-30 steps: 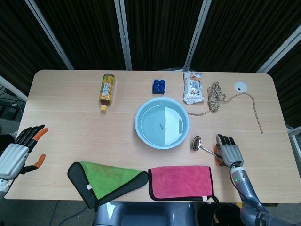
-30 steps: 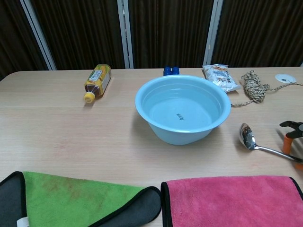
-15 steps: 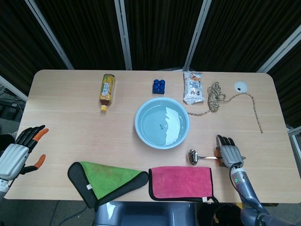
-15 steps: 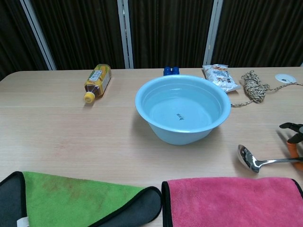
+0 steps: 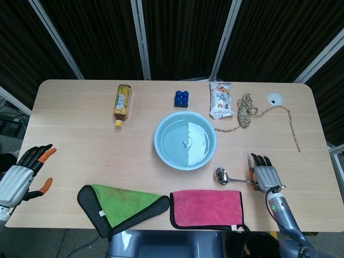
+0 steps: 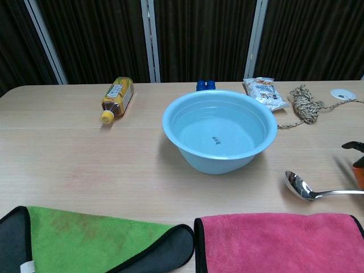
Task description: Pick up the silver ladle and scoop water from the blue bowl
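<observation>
The silver ladle [image 5: 221, 175] lies on the table just right of the blue bowl [image 5: 185, 141], which holds water. Its cup [image 6: 298, 186] faces up and its handle [image 6: 335, 194] runs right toward my right hand [image 5: 265, 177]. That hand lies flat over the handle's end with its fingers stretched forward; in the chest view only a dark fingertip and the orange thumb [image 6: 359, 172] show at the right edge. Whether the thumb clamps the handle is hidden. My left hand [image 5: 24, 173] hovers open off the table's left edge.
A pink cloth [image 5: 207, 208] lies just in front of the ladle, a green cloth [image 5: 121, 206] to its left. At the back are a bottle [image 5: 121, 103], a blue block [image 5: 181, 98], a snack packet [image 5: 221, 100], a rope coil [image 5: 247, 111] and a white disc [image 5: 276, 98].
The ladle swung from slanting to nearly level, its cup sliding toward the pink cloth. My right hand shifted slightly right and toward the front edge. The left hand stayed put.
</observation>
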